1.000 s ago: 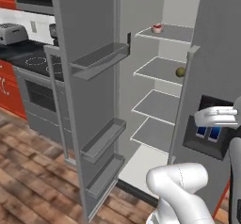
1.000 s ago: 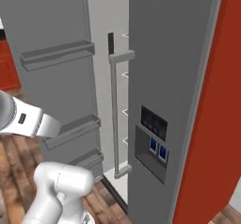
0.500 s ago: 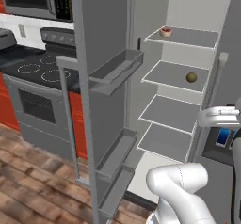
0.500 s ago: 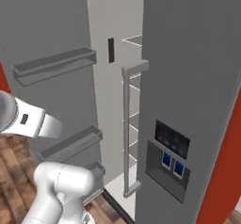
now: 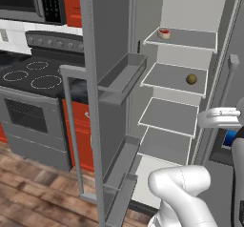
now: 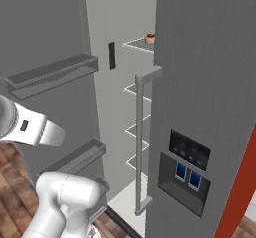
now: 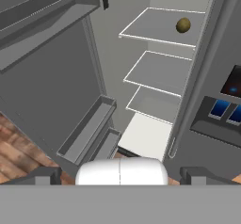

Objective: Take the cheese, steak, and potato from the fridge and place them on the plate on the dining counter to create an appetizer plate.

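The potato [image 5: 191,79] rests on the second shelf [image 5: 167,77] of the open fridge [image 5: 183,107], right of the middle. It is likely firm, light and prone to rolling; grip across its middle. The steak [image 5: 164,33] sits on the top shelf. The pincer [image 7: 120,177] stands open, holding nothing. Shelf edges, the door bin [image 5: 125,76] and the right door handle [image 5: 224,90] narrow the approach.

even, flat rendered light, moderately bright, no clear source. fridge [image 5: 181,11] interior palest toward 12 o'clock, back wall almost white. soft shading under shelves [image 5: 174,78], no hard cast shadows. no glare, no motion blur. edges slightly jagged, textures coarse. floor [image 5: 33,192] wood grain soft. hand view wide-angled, lines splaying toward edges.
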Robot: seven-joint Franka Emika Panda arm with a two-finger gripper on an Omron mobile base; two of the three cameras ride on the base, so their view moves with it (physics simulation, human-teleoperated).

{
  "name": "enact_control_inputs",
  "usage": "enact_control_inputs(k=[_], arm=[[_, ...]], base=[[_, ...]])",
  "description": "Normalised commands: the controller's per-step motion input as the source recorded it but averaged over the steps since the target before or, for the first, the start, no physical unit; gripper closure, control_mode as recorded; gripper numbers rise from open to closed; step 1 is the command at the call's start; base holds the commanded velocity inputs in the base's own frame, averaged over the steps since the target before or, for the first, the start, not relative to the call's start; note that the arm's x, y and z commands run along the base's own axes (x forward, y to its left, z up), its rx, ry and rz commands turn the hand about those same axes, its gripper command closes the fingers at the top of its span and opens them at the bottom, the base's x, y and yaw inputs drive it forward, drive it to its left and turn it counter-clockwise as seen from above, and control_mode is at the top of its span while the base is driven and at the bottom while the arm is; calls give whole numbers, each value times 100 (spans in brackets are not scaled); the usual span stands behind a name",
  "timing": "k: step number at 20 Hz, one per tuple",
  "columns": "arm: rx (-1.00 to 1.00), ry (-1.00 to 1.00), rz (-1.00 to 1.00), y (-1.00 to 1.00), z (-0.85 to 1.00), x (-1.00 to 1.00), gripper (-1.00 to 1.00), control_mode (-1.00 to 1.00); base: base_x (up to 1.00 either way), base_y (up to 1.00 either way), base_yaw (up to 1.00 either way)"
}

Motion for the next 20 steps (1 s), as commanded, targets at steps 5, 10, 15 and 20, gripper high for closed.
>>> enact_control_inputs(k=[5, 10, 15, 20], arm=[[0, 0, 0, 0, 0, 0, -100, 100], [0, 0, 0, 0, 0, 0, -100, 100], [0, 0, 0, 0, 0, 0, -100, 100], [0, 0, 0, 0, 0, 0, -100, 100]], base=[[23, 0, -24], [57, 9, -21], [62, 10, -20], [63, 14, -21]])
